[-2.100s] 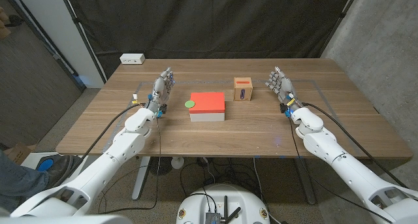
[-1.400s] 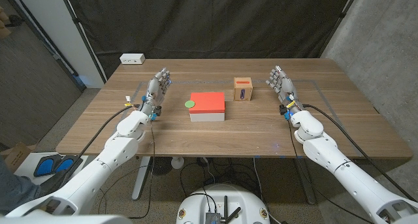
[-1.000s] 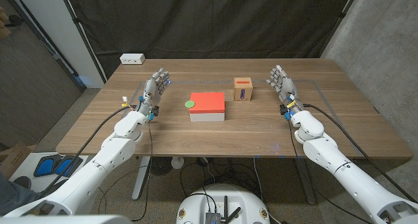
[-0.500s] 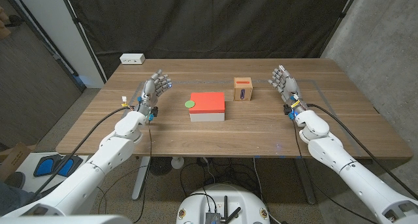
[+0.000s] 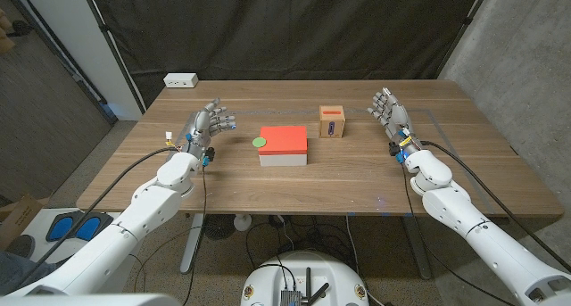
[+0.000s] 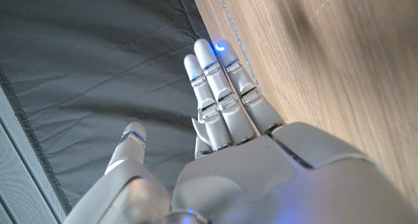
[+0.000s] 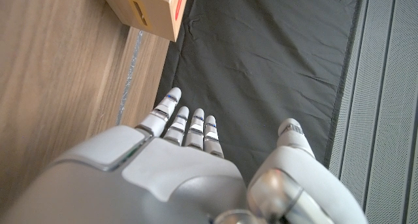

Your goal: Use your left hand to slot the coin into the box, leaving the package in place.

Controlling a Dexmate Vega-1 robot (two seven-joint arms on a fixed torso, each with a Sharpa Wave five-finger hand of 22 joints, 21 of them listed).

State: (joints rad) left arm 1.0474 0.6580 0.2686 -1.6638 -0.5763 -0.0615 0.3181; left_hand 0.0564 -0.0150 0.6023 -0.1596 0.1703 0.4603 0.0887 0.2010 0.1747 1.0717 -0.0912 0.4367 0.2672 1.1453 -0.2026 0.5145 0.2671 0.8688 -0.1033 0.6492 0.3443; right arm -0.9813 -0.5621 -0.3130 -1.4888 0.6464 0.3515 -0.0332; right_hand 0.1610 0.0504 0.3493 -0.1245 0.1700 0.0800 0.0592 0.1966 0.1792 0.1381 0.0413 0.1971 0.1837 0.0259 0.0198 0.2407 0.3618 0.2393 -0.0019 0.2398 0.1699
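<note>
Coin, a small flat green disc, is lying on the near-left corner of the package, a low rectangular box with a smooth red top and pale sides sitting at the middle of the wooden surface. Going left to right: the left hand is hovering over the surface's left part, well apart from the coin, with its silver, segmented fingers closing and holding nothing; it is probably angling toward the coin to pick it up. To the right of the package, a small wooden box is standing upright, cube-like, with a red slot in its wooden top and a dark slot in its front face, apparently turned toward the robot so the coin can go in. Further right, the right hand is waiting upright near the box, fingers wide and gripping nothing, probably parked out of the way since the task belongs to the left. The surface is showing a warm, matte wood grain.
</note>
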